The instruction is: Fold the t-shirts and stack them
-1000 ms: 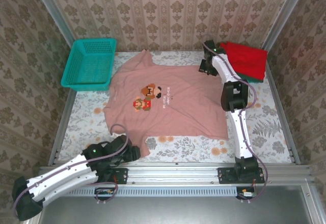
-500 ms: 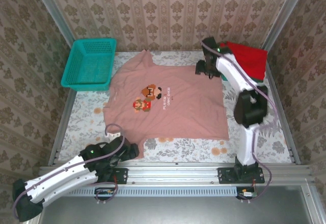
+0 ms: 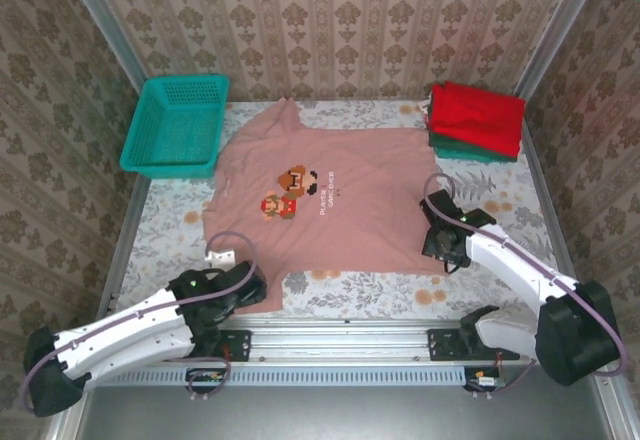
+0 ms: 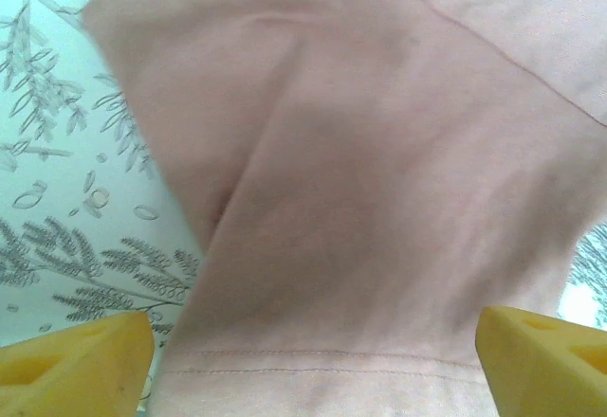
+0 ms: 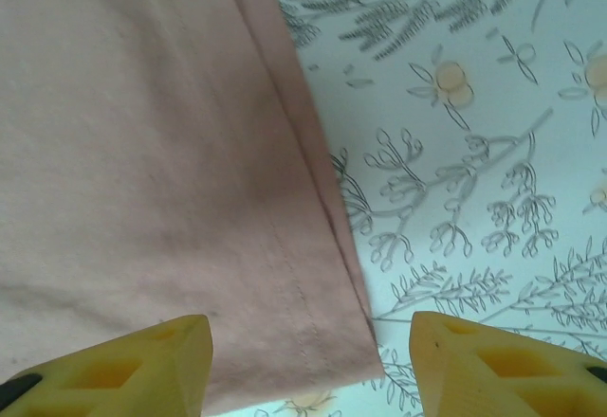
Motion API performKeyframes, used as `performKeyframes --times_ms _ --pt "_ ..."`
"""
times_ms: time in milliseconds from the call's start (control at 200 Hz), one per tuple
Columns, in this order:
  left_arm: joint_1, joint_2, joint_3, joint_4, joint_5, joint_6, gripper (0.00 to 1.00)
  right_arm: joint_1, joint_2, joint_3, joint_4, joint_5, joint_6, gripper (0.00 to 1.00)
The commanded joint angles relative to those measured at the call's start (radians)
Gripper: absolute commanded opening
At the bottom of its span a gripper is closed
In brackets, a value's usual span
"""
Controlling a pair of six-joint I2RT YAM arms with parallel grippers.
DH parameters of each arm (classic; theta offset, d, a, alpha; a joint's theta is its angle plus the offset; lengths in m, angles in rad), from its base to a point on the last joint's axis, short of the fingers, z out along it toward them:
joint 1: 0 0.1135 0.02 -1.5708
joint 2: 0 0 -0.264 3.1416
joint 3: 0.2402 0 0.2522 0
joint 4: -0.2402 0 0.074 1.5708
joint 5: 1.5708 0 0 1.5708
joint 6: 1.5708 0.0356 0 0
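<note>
Across the middle of the desk (image 3: 520, 222), whose cover is printed with pale sprigs and flowers, the dusty-pink t-shirt (image 3: 350, 210) lies spread flat, soft and faintly creased, its blocky pixel print (image 3: 287, 192) facing up. At its near left edge the left jaws stand wide apart over a stitched hem. The right jaws, also apart, hover above the near right corner. A folded red t-shirt (image 3: 478, 113) rests on a dark green one (image 3: 470, 150) far right, and a teal mesh basket (image 3: 178, 125) sits far left.

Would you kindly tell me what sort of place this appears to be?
Likely a robot test cell dressed as a home laundry corner: wallpapered panels in a metal frame, a pink t-shirt spread on a floral table, a teal basket.
</note>
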Motion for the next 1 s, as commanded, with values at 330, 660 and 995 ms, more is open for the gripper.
performKeyframes --times_ms 330,660,995 --pt "-0.048 0.091 -0.004 -0.138 0.013 -0.165 0.64 -0.015 0.054 -0.128 0.181 -0.089 0.130 0.54" --pt "-0.166 0.171 -0.069 -0.054 0.109 -0.334 0.65 0.002 0.037 -0.139 0.168 -0.118 0.127 0.59" --pt "-0.167 0.114 -0.129 -0.061 0.140 -0.376 0.35 0.033 0.080 -0.105 0.192 -0.124 0.145 0.59"
